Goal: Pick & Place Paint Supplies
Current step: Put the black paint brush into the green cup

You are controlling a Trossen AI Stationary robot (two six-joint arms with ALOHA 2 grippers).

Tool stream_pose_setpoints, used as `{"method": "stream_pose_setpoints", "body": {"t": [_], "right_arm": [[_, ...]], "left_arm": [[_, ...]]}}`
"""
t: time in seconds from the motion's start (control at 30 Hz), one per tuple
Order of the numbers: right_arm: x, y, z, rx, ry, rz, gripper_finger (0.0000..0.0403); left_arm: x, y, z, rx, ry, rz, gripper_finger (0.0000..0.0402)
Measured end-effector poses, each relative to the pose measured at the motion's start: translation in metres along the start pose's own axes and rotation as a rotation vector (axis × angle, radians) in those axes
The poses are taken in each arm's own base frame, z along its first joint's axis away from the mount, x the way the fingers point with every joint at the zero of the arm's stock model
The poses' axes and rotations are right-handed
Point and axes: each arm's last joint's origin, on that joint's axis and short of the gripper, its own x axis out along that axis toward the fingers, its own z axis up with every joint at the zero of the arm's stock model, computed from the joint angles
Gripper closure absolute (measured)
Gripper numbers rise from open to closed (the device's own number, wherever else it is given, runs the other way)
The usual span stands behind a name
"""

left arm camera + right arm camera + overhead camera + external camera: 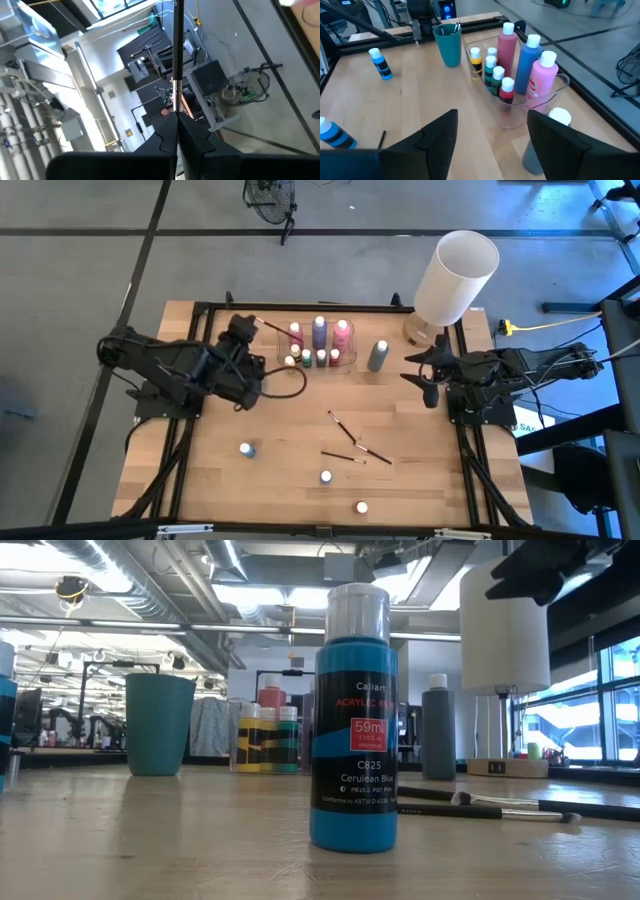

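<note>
High view: we had the left gripper (250,323) clamped on a paintbrush (271,328), handle end over the clear tray (352,360) of bottles. Right gripper (421,370) sat open and empty beside the grey bottle (377,355).

Left wrist view: brush's bristle end pinched between the fingers. Thin brush, so it could pivot or slip on release.

Low view: blue bottle (353,720) read "Cerulean Blue", "59ml".

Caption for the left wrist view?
Left pincer shut on a thin paintbrush, pointed up toward the room beyond.
</note>
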Motion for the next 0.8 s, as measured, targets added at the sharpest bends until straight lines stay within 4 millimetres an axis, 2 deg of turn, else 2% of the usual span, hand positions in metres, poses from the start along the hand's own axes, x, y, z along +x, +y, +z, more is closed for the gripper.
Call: {"method": "stream_pose_setpoints", "body": {"t": [0.13,0.6,0.7,0.8], "right_arm": [[0.0,0.0,0.0,0.022,-0.001,0.001,0.0161],[0.01,0.006,0.004,0.104,-0.013,0.007,0.0161],[0.016,0.01,0.005,0.126,-0.009,0.006,0.0161],[0.021,0.013,0.007,0.135,-0.016,0.007,0.0161]], "left_arm": [[0.001,0.001,-0.005,0.01,0.008,0.006,0.04],[-0.008,0.008,-0.083,-0.254,-0.014,0.033,0.04],[-0.006,-0.001,-0.102,-0.285,-0.003,0.022,0.04],[-0.002,-0.02,-0.124,-0.267,0.009,-0.025,0.04]]}}
